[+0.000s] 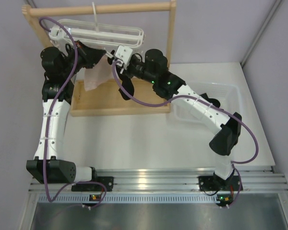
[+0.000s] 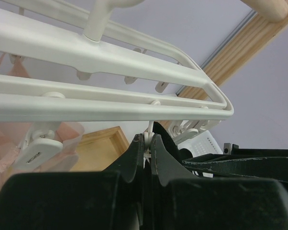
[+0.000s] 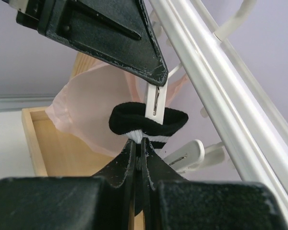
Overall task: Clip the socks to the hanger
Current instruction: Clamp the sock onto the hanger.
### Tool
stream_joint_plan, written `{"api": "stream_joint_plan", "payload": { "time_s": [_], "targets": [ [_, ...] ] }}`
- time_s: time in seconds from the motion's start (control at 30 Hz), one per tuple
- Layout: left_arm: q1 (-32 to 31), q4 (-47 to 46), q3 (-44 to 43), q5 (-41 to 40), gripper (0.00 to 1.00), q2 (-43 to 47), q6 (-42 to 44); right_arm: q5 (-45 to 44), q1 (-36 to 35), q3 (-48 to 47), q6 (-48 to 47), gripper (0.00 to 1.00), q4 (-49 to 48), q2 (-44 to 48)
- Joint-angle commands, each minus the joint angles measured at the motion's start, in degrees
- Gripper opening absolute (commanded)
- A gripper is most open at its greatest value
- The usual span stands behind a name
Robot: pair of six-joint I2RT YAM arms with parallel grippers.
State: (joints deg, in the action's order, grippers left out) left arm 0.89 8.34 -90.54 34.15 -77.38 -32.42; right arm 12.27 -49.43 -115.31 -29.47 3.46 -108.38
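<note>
The white hanger (image 1: 102, 32) hangs by its hook from the wooden rod. Both grippers meet under its front edge, near the middle. My left gripper (image 2: 146, 138) is shut on the top of a white clip (image 2: 149, 128) that dangles from the hanger frame (image 2: 110, 62). My right gripper (image 3: 138, 143) is shut on a black sock (image 3: 129, 117) with a white stripe and holds its cuff up at that clip (image 3: 156, 101). The clip's lower end goes down into the cuff. The left gripper's fingers (image 3: 110, 33) show just above. In the top view the left gripper (image 1: 107, 56) and right gripper (image 1: 116, 61) nearly touch.
A pale pink cloth (image 1: 96, 76) hangs from the hanger just left of the grippers, also in the right wrist view (image 3: 91, 115). The wooden rack (image 1: 170, 52) stands on a board base (image 1: 110, 103). A white basket (image 1: 216, 96) sits at the right, under the right arm.
</note>
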Motion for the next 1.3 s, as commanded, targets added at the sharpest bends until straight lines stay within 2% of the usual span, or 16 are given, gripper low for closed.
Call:
{"api": "stream_joint_plan", "payload": {
  "time_s": [0.0,0.03,0.07,0.2,0.53,1.13,1.17,1.27],
  "targets": [
    [-0.09,5.02,-0.25,2.41,0.06,0.92,-0.18,-0.05,-1.90,-1.94,-1.02,0.00,-5.22,1.94],
    [-0.09,5.19,-0.34,2.24,0.08,0.83,-0.10,-0.32,-1.90,-1.77,-0.94,0.00,-5.31,2.03],
    [-0.18,5.37,-0.51,1.97,0.17,0.92,-0.01,-0.49,-1.90,-1.76,-0.94,0.00,-5.48,2.12],
    [-0.09,5.99,-1.48,1.53,0.36,0.83,0.17,-0.85,-1.99,-1.41,-1.55,0.00,-5.57,2.38],
    [-0.01,7.92,-2.53,-0.66,0.60,3.55,1.92,-1.55,-1.72,0.69,-3.31,0.00,-5.93,2.47],
    [0.52,8.27,-1.57,-3.65,0.63,6.46,0.79,-1.20,-1.02,4.03,-4.10,0.00,-6.19,3.96],
    [0.52,8.19,-1.57,-3.57,0.64,6.46,0.61,-1.11,-1.02,4.30,-4.19,0.01,-6.01,4.14],
    [0.61,7.92,-1.65,-3.30,0.64,6.37,0.34,-0.67,-1.02,5.35,-4.10,0.13,-5.40,4.58]
  ]
}}
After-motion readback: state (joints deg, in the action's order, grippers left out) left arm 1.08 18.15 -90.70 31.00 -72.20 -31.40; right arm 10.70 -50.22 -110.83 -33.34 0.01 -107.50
